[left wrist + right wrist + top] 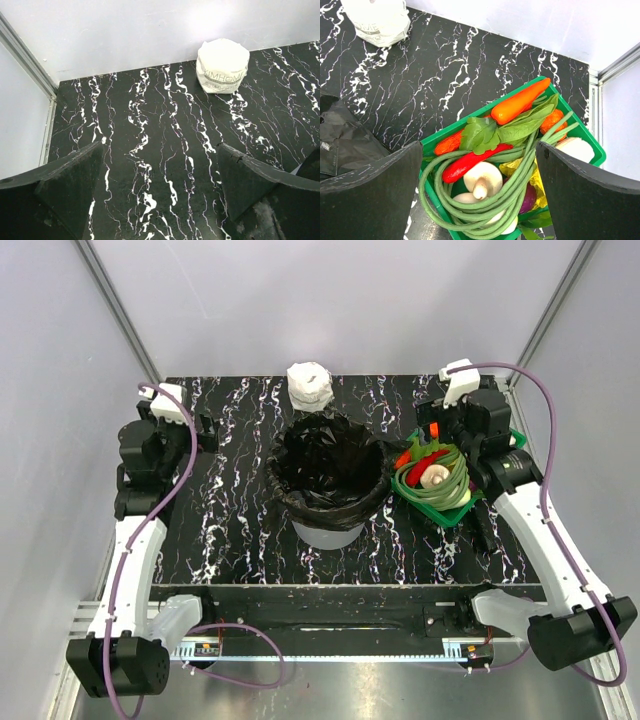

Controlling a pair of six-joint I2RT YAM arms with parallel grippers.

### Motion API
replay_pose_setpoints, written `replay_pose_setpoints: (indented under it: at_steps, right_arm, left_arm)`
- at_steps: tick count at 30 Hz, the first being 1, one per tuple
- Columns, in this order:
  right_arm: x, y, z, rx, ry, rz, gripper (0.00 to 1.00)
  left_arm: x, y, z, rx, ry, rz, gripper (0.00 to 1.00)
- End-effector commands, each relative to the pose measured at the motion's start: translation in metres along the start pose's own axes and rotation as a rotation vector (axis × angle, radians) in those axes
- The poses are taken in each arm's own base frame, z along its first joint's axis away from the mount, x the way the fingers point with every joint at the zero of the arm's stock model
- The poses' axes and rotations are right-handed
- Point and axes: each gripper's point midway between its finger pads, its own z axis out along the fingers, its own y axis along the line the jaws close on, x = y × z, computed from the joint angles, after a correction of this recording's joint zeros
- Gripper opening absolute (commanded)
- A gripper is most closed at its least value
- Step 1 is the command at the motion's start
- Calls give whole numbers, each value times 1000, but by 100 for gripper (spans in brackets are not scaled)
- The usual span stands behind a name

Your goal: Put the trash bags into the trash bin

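My left end effector (pixel 161 147) is spread wide with nothing between its fingers, and it hangs over the black, white-veined surface (pixel 230 510) on the left side, well apart from the trash bin (pixel 328 533). From its wrist camera I see only bare surface below and a small white wrapped roll (pixel 223 65) standing against the back wall. My right end effector (pixel 479 146) is also wide apart and holds nothing. It hovers above the green basket (pixel 594 146) on the right, which is packed with an orange carrot (pixel 520 102), a red chili (pixel 470 165), a white mushroom (pixel 482 180), leafy greens and a loop of long green beans (pixel 485 205). The light-grey trash bin stands near the middle of the surface, between my two arms and just beside the basket. A black glossy trash bag (pixel 325 465) sits inside it, with its crinkled rim folded out over the bin's edge all the way round, and its mouth is open. A bit of that black film shows at the left edge of my right wrist view.
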Motion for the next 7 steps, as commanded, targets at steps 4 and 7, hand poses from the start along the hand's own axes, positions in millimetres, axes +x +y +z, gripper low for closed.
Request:
replay_pose_setpoints:
  at_steps: [4, 7]
  right_arm:
    - [-16, -17, -4, 83, -67, 38, 100]
    - [-15, -17, -3, 85, -65, 44, 100]
  left_arm:
    - [-14, -8, 0, 45, -71, -14, 99]
    - [-12, -10, -1, 54, -71, -24, 99]
